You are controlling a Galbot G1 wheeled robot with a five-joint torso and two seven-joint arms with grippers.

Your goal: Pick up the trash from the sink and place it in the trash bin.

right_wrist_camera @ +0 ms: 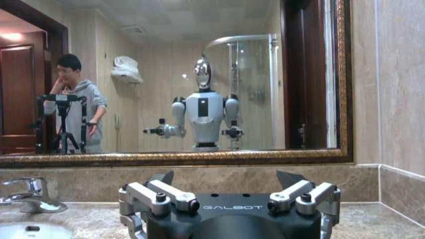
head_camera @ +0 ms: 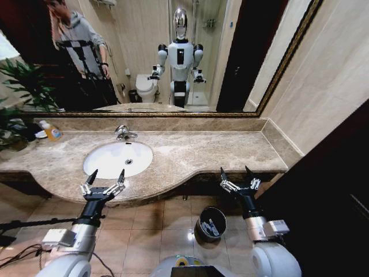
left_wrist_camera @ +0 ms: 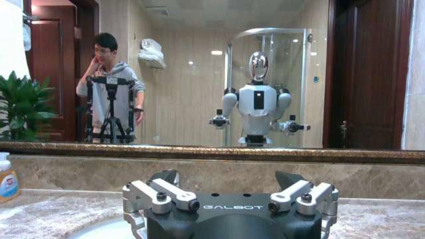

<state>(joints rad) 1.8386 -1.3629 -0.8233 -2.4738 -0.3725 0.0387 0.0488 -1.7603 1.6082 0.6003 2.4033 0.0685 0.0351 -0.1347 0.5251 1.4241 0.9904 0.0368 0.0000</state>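
The sink point(head_camera: 118, 159) sits empty in the left part of the marble surface point(head_camera: 202, 151), while the trash point(head_camera: 212, 227) lies inside the trash bin point(head_camera: 210, 224) on the floor below the surface's near edge. The left gripper point(head_camera: 106, 176) hovers at the sink's near rim, jaws spread wide and holding nothing. The right gripper point(head_camera: 237, 173) hangs off the near right edge, jaws equally wide and empty.

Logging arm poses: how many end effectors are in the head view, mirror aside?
2. The left end effector, open, at the counter's front edge before the sink. The right end effector, open, past the counter's edge above the trash bin. None seems hidden.
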